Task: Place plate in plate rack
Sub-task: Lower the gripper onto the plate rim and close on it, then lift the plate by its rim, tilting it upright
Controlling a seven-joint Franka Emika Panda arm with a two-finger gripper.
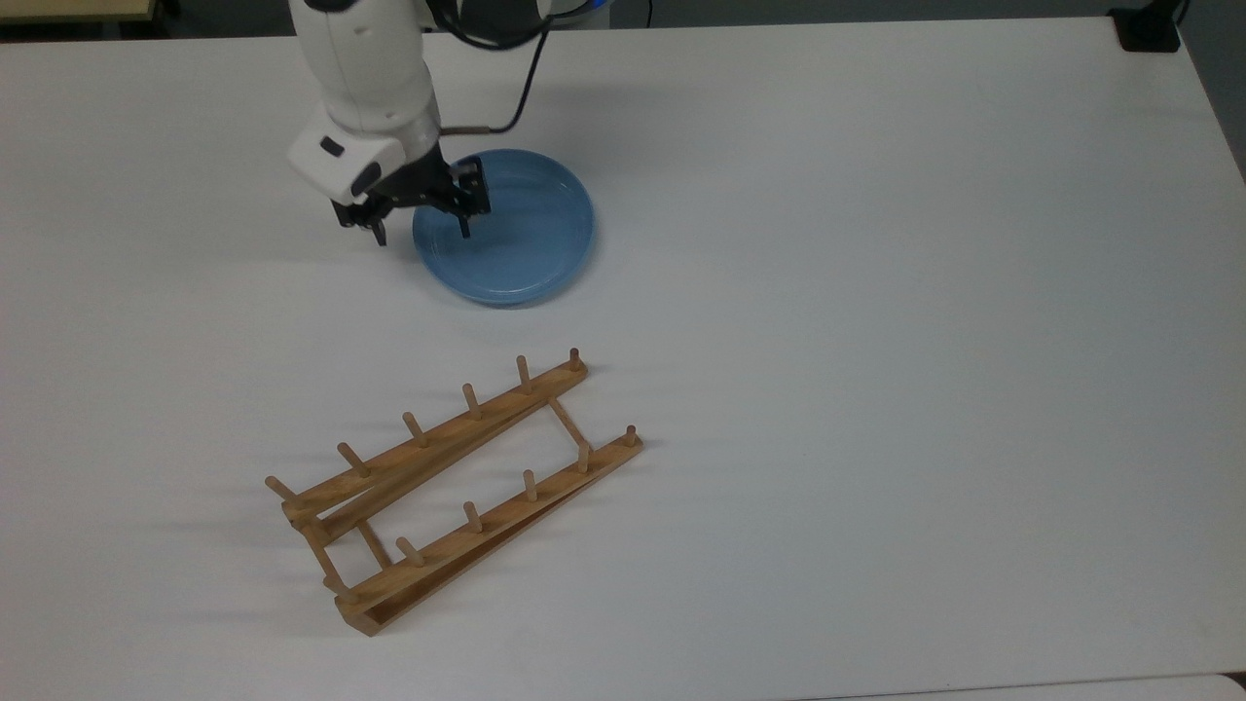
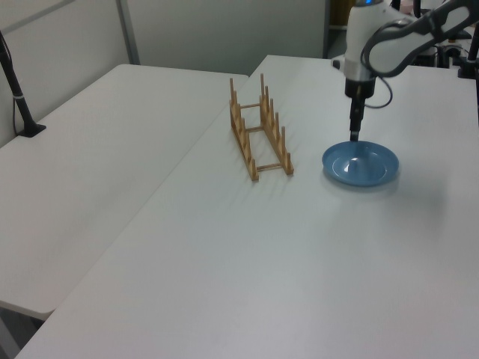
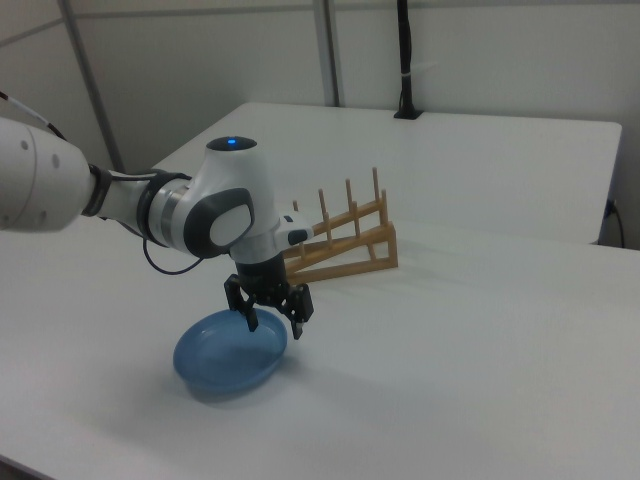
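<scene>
**Two task items on the table, gripper spread over the plate's rim**

Two white tables meet at a seam in the left view; the nearer stretch of table [image 2: 247, 284] fills the lower half of that frame.

Plate rack [image 1: 453, 487]: lower-left centre of the top view, lying diagonally from lower left to upper right. Light-brown wood, two long rails, crossbars between, short pegs standing up along each rail. It rests on the table, well apart from the plate. In the left view the plate rack [image 2: 258, 138] sits upper centre; in the right view the plate rack [image 3: 345, 240] stands behind the arm.

Plate [image 1: 521, 229]: light blue, round, shallow, flat on the table, upper centre-left of the top view. Lower left in the right view [image 3: 225, 355]; right of centre in the left view [image 2: 363, 164].

Gripper [image 1: 421, 232]: fingers spread apart, pointing down, straddling the plate's rim on the top view's left, one fingertip over the plate's inside, the other outside over the table. The fingers are not yet touching the plate. In the right view the gripper [image 3: 272, 322] hangs at the plate's upper-right edge.

Arm [image 1: 365, 68]: white, entering from the top edge of the top view, a black cable [image 1: 526, 78] looping beside it.
</scene>
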